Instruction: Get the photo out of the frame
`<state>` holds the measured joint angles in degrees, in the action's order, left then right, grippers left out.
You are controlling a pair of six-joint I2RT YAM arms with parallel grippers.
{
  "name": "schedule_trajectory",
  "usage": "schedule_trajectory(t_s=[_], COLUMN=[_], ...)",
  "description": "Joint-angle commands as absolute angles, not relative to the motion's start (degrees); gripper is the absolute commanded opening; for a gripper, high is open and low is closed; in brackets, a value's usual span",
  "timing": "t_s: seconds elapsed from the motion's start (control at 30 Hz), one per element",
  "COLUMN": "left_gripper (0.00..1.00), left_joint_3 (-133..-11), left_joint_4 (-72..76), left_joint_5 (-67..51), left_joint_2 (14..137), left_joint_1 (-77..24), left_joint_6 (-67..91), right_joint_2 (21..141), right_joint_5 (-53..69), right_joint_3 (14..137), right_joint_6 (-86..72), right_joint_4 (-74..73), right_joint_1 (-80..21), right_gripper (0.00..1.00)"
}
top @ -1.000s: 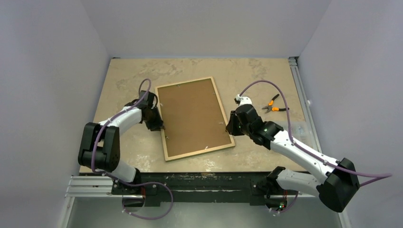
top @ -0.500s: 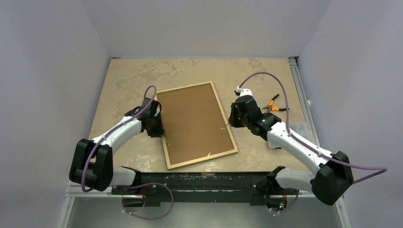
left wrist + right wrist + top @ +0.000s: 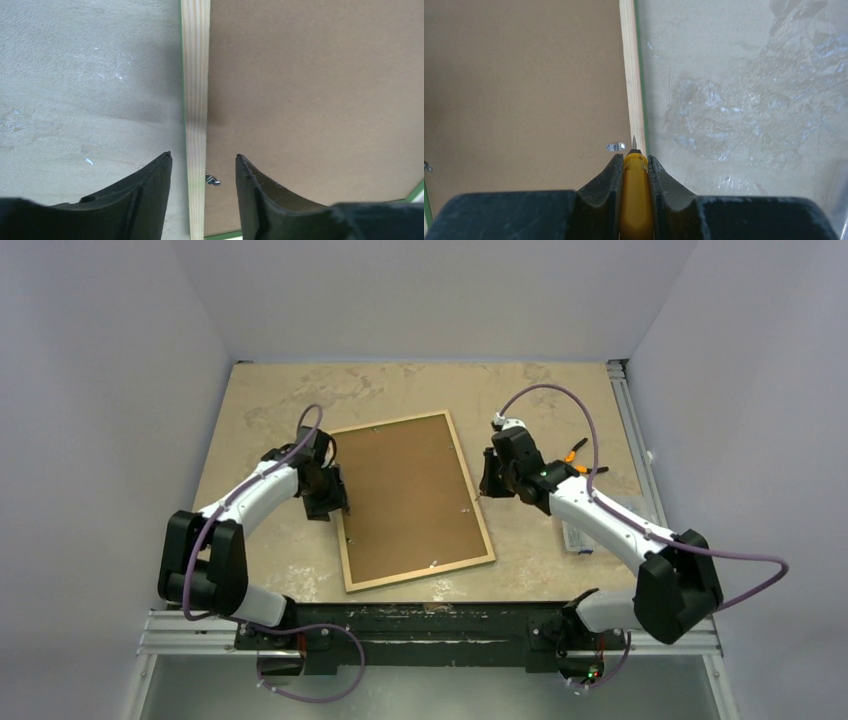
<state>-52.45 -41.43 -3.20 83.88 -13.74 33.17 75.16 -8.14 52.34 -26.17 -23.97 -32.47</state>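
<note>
On the table (image 3: 260,410), left fingers (image 3: 150,190) parted astride frame (image 3: 196,75) edge, right fingers (image 3: 605,187) clamping yellow tool (image 3: 635,200)

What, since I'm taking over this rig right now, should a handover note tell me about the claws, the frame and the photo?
Left claw: open, straddling the left wooden edge of the frame, gripping nothing.
Right claw: shut on a yellow-handled tool, its tip at the frame's right edge beside a metal tab.
The frame lies face down on the table, the photo inside it, brown back up.
Done: nothing visible; the photo is not out.
Left: probably free the tabs, then lift the photo out.
</note>
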Motion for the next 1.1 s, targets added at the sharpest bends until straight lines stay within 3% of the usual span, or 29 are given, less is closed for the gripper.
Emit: schedule_trajectory(t_s=[0.0, 0.1, 0.2, 0.23, 0.4, 0.63, 1.07], left_gripper=[0.51, 0.53, 0.71, 0.72, 0.74, 0.76, 0.76], left_joint_3=[-56.73, -59.44, -61.93, -62.71, -67.88, -64.46, -63.1], left_joint_4=[-42.71, -43.83, -41.76, -40.72, -36.89, -31.06, -28.84], left_joint_5=[-7.01, -8.59, -12.89, -14.37, -22.88, -29.96, -34.0], left_joint_2=[82.05, 80.63, 77.72, 76.93, 75.81, 76.83, 78.61], left_joint_1=[-12.8, -11.91, -11.21, -11.17, -11.16, -11.34, -12.44], left_joint_6=[33.5, 32.23, 30.44, 30.26, 29.21, 27.77, 28.48], right_joint_2=[79.51, 85.07, 90.03, 91.54, 100.32, 111.69, 118.29], right_joint_5=[-8.58, -10.9, -12.25, -12.57, -13.89, -15.59, -14.63], right_joint_3=[61.04, 66.36, 71.52, 73.17, 82.82, 95.54, 102.71], right_joint_6=[-23.15, -21.04, -18.54, -17.9, -14.14, -10.21, -8.1], right_joint_4=[-22.24, -24.2, -25.04, -25.09, -26.03, -29.03, -28.33], right_joint_1=[-31.12, -30.98, -31.02, -31.02, -31.02, -30.98, -30.67], right_gripper=[0.0, 0.0, 0.0, 0.0, 0.0, 0.0, 0.0])
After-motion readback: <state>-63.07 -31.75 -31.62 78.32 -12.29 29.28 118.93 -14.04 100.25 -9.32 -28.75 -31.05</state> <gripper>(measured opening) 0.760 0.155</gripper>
